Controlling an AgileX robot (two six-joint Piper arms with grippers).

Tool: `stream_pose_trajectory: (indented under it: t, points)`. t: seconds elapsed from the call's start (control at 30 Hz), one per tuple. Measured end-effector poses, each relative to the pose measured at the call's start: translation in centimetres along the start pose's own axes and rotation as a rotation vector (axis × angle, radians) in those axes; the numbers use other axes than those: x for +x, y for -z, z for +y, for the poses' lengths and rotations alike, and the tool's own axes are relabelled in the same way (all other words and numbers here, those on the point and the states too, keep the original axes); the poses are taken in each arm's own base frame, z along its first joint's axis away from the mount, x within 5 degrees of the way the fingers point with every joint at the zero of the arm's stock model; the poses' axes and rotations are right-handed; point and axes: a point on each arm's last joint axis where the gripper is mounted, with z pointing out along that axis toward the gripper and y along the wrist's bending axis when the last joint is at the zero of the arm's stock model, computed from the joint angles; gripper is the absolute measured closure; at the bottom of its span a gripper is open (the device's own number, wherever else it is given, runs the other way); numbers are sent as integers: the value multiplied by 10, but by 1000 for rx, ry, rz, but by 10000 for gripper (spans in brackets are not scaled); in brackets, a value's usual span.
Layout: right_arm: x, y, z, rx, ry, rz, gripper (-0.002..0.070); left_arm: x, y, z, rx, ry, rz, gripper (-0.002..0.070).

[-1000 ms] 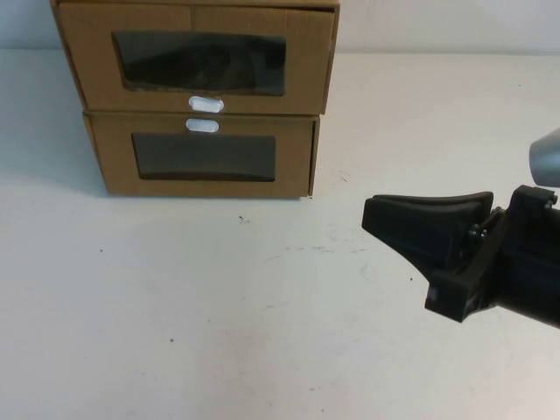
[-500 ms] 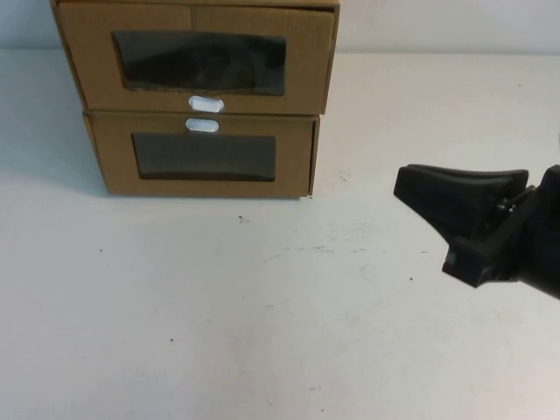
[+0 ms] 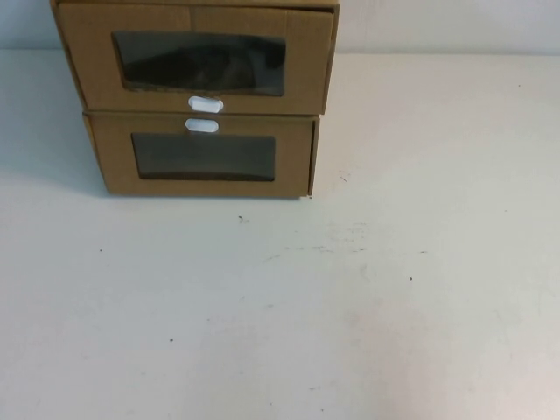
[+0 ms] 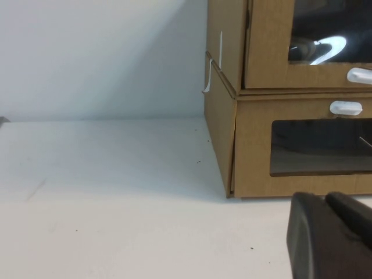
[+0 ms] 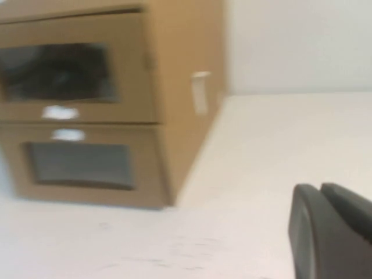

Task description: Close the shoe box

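The shoe box [image 3: 87, 61] is the upper of two stacked brown cardboard boxes at the table's far left, with a clear window and a white pull tab [image 3: 206, 104] just below it. Its drawer front sits about in line with its sleeve. It also shows in the left wrist view [image 4: 267, 58] and the right wrist view [image 5: 180, 46]. Neither gripper shows in the high view. My left gripper [image 4: 322, 200] is shut and empty, low over the table in front of the boxes. My right gripper [image 5: 318, 189] is shut and empty, well back from the boxes on their right side.
The similar lower box [image 3: 114, 157], with its white tab [image 3: 202, 125] above its window, carries the shoe box. The white table [image 3: 306, 306] stretches out in front and to the right. A pale wall [image 4: 104, 52] stands behind the boxes.
My right gripper has drawn back to the right and left the high view. The boxes have not moved.
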Motion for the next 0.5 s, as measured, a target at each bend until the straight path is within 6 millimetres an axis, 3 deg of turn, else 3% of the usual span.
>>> stream_pose_trajectory:
  t: [0.23, 0.37, 0.5]
  points:
    - [71, 58, -22, 178, -11, -144, 687, 0, 0, 0, 0, 0, 0, 677]
    - [98, 68, -23, 186, -3, -210, 687, 0, 0, 0, 0, 0, 2, 677]
    - [104, 68, -23, 186, -7, -210, 687, 0, 0, 0, 0, 0, 1, 677]
